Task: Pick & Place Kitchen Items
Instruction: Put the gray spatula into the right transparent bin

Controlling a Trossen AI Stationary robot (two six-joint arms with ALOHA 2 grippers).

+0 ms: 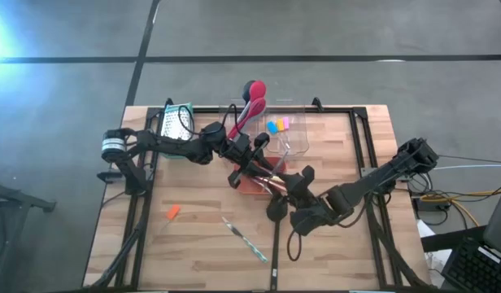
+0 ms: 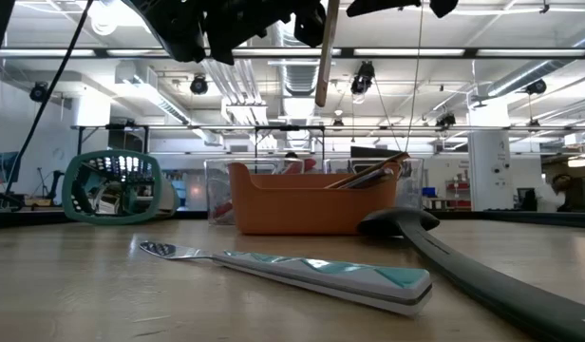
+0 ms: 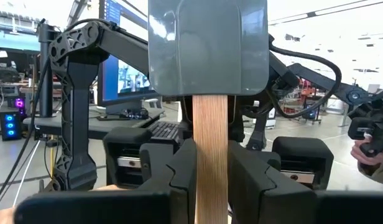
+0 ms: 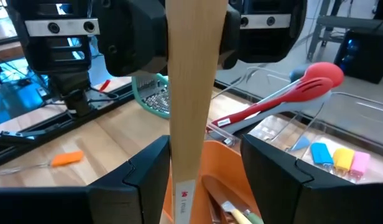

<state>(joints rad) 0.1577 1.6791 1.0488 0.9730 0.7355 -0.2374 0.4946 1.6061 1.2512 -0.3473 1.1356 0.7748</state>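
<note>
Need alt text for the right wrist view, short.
A wooden spatula handle stands upright between the open right gripper and the left gripper gripping it above, over an orange tray. Red spoons lie behind, a grater further back.

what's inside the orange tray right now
Several long utensils lie inside the orange plastic tray, wooden handles poking over its rim. In the right wrist view a green-yellow handle shows inside. The tray wall and both arms cover the rest.

I'm seeing one grater (image 1: 178, 121), one orange tray (image 2: 302, 201), three little spatulas or brushes, two red spoons (image 1: 252, 102).
</note>
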